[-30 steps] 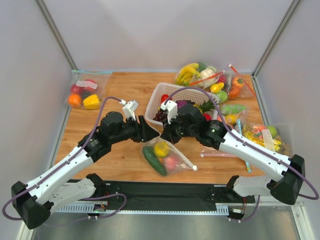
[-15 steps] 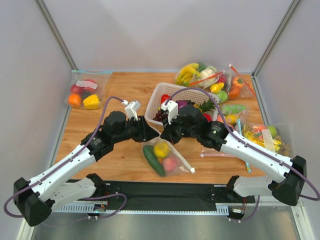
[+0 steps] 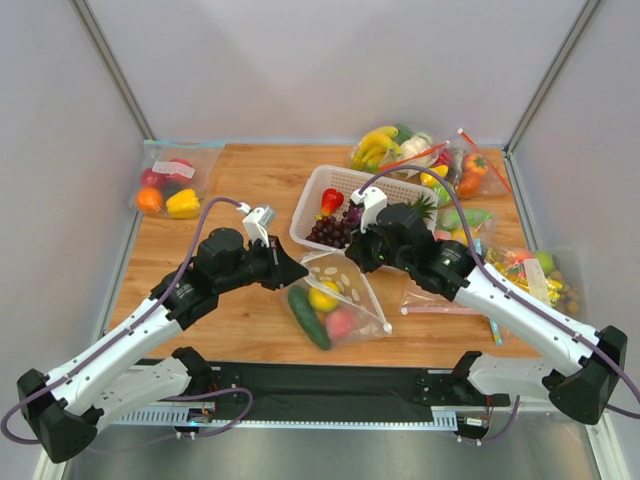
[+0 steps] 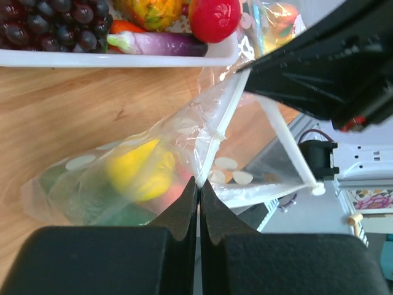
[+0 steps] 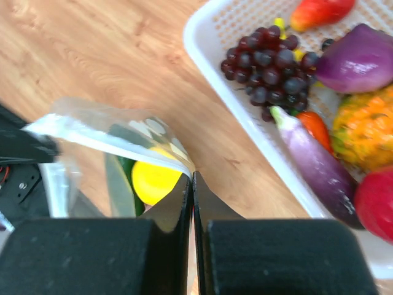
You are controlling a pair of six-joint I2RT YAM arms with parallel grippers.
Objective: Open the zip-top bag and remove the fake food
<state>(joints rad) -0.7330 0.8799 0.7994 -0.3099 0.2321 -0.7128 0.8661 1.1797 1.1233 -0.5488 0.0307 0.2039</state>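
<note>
So the zip-top bag (image 3: 350, 290) is on the wooden table (image 3: 240, 190), front-middle, just in front of the white basket (image 3: 304, 215), with its mouth stretched open between the 2 arms. All 3 pieces of fake food (image 3: 322, 300) sit inside it: the cucumber (image 3: 306, 316) on the left, the yellow fruit (image 5: 153, 181) in the middle, the peach (image 3: 341, 323) nearer the front edge.

The left gripper (image 4: 198, 184) has its fingers pressed together on 1 lip of the bag, thin plastic caught right at the tips. The right gripper (image 5: 192, 176) is pinching the opposite lip the same way, close beside the basket's rim.

The basket holds purple grapes (image 5: 264, 67) and a few other toy fruits and veggies. More filled bags (image 3: 420, 160) lie at the back right, and 1 more is in the back left corner.
</note>
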